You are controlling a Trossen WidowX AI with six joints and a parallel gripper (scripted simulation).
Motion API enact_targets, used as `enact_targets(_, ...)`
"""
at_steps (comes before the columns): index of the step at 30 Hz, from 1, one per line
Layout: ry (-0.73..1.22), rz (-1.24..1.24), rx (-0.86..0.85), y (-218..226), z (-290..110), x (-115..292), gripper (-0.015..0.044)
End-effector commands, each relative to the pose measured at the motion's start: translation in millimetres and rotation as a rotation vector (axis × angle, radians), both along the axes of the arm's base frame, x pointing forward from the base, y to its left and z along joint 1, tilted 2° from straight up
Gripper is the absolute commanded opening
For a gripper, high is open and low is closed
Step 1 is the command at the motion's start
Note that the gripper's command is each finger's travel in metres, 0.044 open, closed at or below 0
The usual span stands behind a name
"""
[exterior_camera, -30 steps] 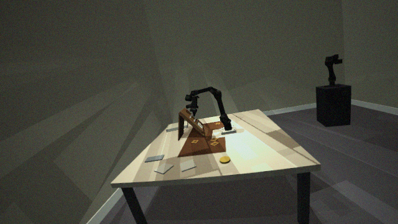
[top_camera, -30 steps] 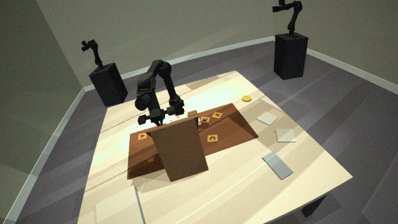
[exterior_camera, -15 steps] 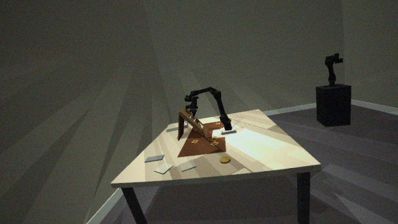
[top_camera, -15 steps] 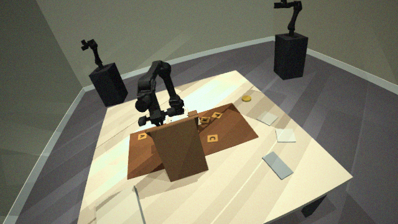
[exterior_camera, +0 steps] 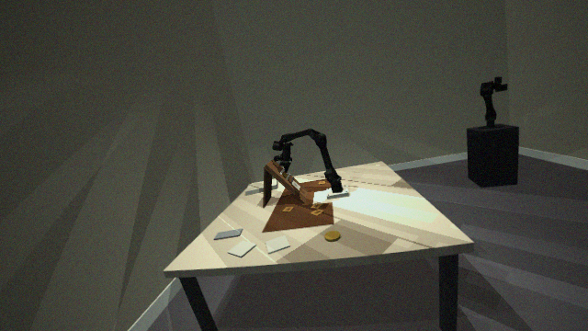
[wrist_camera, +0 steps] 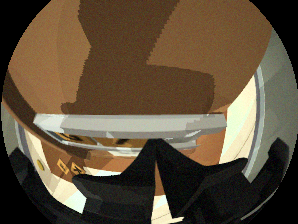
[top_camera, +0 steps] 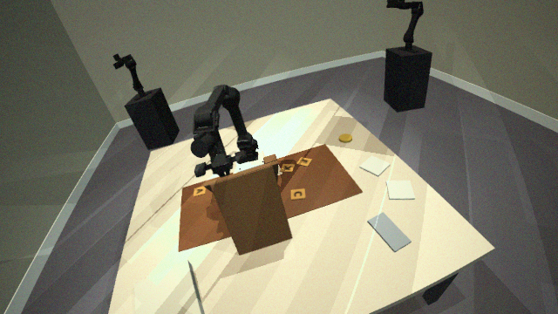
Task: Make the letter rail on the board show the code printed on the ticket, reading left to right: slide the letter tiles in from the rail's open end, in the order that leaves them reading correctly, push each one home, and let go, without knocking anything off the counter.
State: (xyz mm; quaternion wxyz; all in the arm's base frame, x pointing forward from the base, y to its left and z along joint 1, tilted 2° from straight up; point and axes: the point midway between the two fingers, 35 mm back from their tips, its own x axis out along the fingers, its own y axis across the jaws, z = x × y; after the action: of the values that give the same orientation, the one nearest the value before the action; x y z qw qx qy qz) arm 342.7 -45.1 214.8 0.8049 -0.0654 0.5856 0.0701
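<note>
The slanted brown board stands on a brown mat. Its grey letter rail runs across the wrist view just beyond my fingers. My gripper is shut and empty, close to the board's upper face near the rail's left part. Orange letter tiles lie on the mat: an A tile left of the board, a C tile to its right, and two more tiles behind. I cannot read the ticket or any tiles in the rail.
A gold disc lies at the back right. Two white cards and a grey card lie right of the mat. A thin grey panel is near the front left edge. Pedestals carrying robot arms stand off the table.
</note>
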Motion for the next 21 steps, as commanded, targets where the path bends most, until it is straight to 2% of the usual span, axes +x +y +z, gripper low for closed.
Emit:
enact_targets(1, 0.002, -0.005, -0.002, 1.2, 0.6, -1.8, 0.0000)
enact_targets(21, 0.002, -0.005, -0.001, 7.7, 0.9, -3.7, 0.0000)
